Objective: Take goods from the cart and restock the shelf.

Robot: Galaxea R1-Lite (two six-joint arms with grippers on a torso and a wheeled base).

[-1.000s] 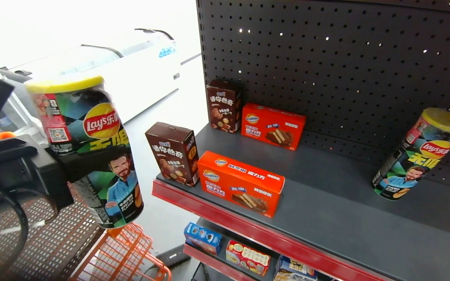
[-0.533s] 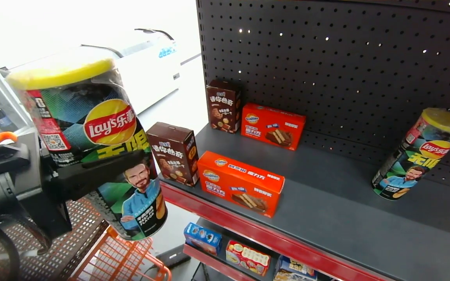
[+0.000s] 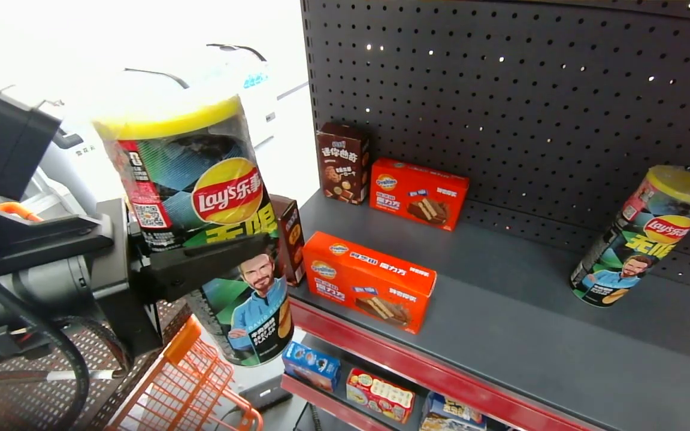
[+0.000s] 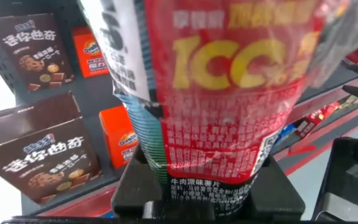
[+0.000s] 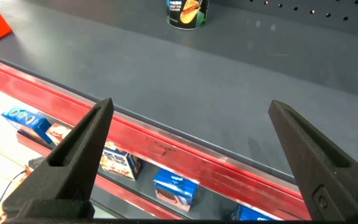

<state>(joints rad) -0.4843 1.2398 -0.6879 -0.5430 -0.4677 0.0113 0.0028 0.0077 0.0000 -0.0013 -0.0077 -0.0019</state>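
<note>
- The left jaws are clamped around the middle of a tall chip can (image 3: 201, 221) with a yellow lid, held upright with a slight tilt.
- Below the left jaws is the orange cart (image 3: 201, 377).
- Just beyond them lies the dark shelf (image 3: 501, 323), where a brown box (image 3: 292, 239) is partly hidden behind the can and an orange box (image 3: 369, 280) lies flat.
- The right jaws are spread wide above the shelf's red front edge (image 5: 185, 152).
- Far ahead of the right jaws, a second chip can (image 5: 187, 12) stands on the shelf.

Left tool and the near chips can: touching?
Touching. Head view: the left tool has a finger pressed flat across the chips can, which hangs in mid-air.
</note>
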